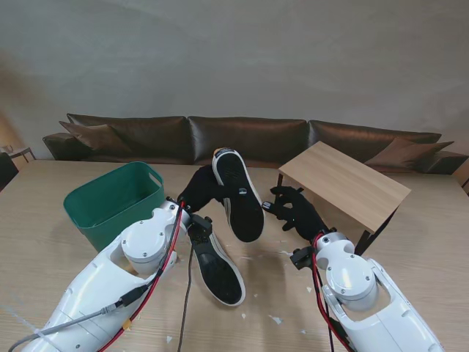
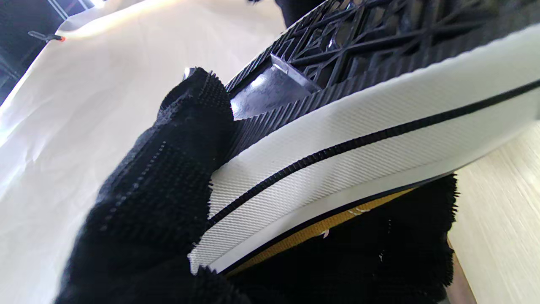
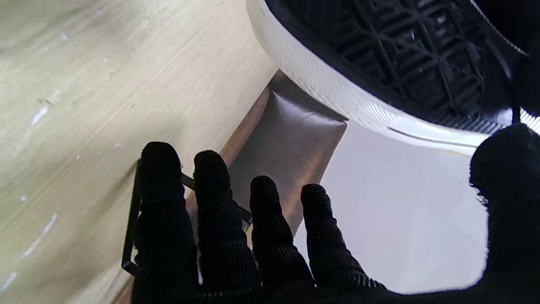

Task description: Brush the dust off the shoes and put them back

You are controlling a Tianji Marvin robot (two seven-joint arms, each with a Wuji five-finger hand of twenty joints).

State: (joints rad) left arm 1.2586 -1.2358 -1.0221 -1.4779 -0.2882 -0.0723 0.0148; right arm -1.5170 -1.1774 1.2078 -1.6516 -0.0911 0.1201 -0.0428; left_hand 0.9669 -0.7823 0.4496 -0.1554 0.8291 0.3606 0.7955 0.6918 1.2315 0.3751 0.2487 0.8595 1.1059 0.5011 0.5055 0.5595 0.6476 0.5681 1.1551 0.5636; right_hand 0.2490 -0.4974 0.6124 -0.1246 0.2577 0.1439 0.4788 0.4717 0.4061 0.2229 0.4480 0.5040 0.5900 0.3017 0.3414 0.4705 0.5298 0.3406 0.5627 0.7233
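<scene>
Holding one shoe (image 1: 238,196) up off the desk (image 1: 410,242), sole toward the camera, the left hand (image 1: 199,189) grips its side. It looks light with a stiff sole, easy to hold there. The right hand (image 1: 294,211) is spread, holding nothing, just beside it. The left wrist view shows fingers (image 2: 185,139) pressing the white edge. Another shoe (image 1: 216,268) lies nearer me.

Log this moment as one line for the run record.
left hand: holds raised shoe, sole toward camera | right hand: open beside it | second shoe: on table | brush: not visible
</scene>
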